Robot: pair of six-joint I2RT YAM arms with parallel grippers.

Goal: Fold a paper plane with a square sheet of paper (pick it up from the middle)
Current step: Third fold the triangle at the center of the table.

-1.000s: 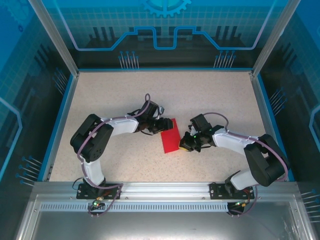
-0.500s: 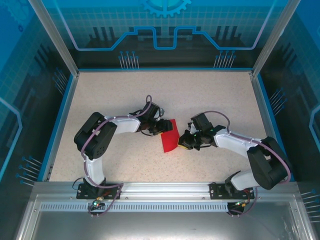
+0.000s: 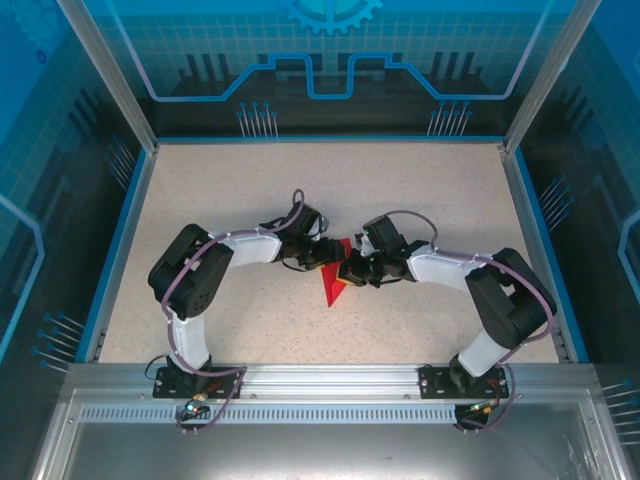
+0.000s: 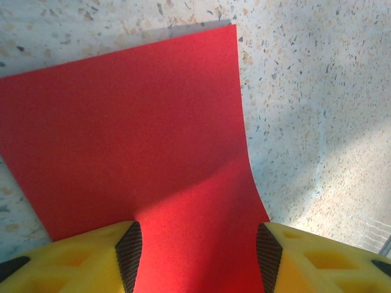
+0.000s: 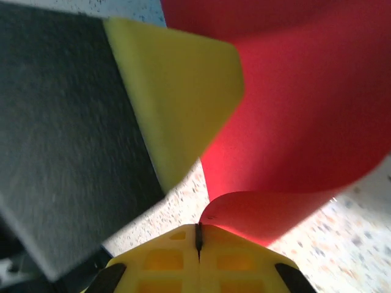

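**Thin red paper, held by one edge**

Closest in, my right gripper (image 5: 198, 239) is pressed together. The curled edge of the thin, matte, bright red square sheet of paper (image 5: 293, 110) comes out right at the seam between its tips, so I judge it is pinching that edge. From there the sheet bows up in a soft arch, not a crease.

Just beyond, my left gripper (image 4: 195, 256) stands spread over the other part of the sheet, with red showing across the gap between its yellow fingers (image 4: 91, 256). I cannot tell whether the tips press the paper down. That part lies flat near the middle of the speckled beige desk (image 4: 305, 91), one edge curling up off the surface.

I expect this paper to be almost weightless and floppy. It should sag wherever nothing supports it, slide easily on the smooth desk, and wrinkle or tear under a hard tug. A light pinch at an edge or corner looks like the best hold. The other gripper would pin the flat half close to the intended fold line. Gripping mid-span would probably crumple it.
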